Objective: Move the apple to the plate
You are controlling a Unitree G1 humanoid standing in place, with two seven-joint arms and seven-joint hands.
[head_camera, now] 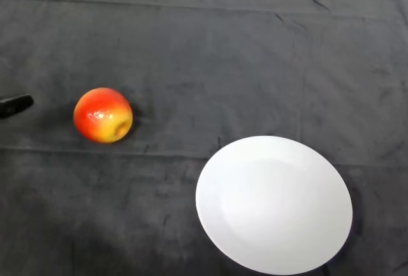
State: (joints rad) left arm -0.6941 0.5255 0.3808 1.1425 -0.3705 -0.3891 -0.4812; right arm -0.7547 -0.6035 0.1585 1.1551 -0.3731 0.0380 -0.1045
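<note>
A red and yellow apple (102,115) lies on the dark cloth at the left of the head view. A white plate (274,204) lies at the lower right, with nothing on it. Only a black fingertip of my left hand (15,104) shows at the left edge, to the left of the apple and apart from it. The rest of the hand is out of view.
The dark cloth (210,59) covers the whole table and has a few creases. A pale strip of the far edge shows along the top.
</note>
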